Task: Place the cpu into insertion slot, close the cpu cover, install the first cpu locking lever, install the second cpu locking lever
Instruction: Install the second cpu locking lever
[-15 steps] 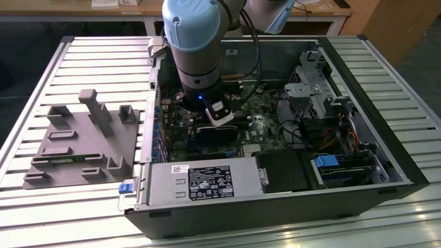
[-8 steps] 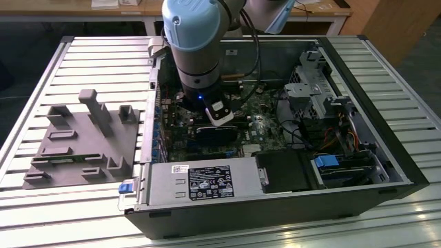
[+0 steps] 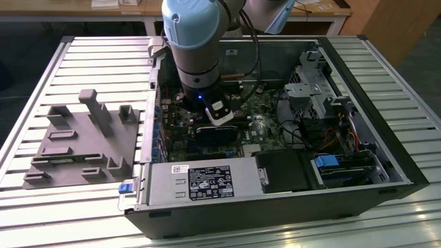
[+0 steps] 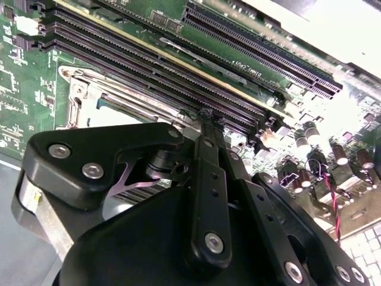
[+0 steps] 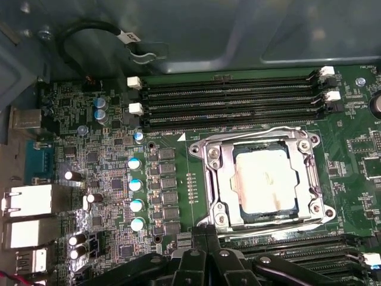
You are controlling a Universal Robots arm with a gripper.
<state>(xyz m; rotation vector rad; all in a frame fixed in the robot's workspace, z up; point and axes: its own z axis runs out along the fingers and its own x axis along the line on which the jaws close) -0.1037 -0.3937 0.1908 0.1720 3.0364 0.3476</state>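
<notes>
Arm is down inside the open PC case (image 3: 358,129), w/ the gripper (image 5: 205,253) just above the motherboard (image 5: 101,179), right beside the insertion slot (image 5: 262,179). Cpu (image 5: 265,182) sits flat in the slot, pale metal top showing. Cpu cover (image 5: 217,179) lies closed over it, framing the chip through its square cutout. Fingers (image 4: 208,179) are pressed together, holding nothing. RAM slots (image 5: 232,101) run along the far side of the slot from the gripper. Grey fixture (image 3: 82,144) lies outside the case on the slatted table (image 3: 41,77).
</notes>
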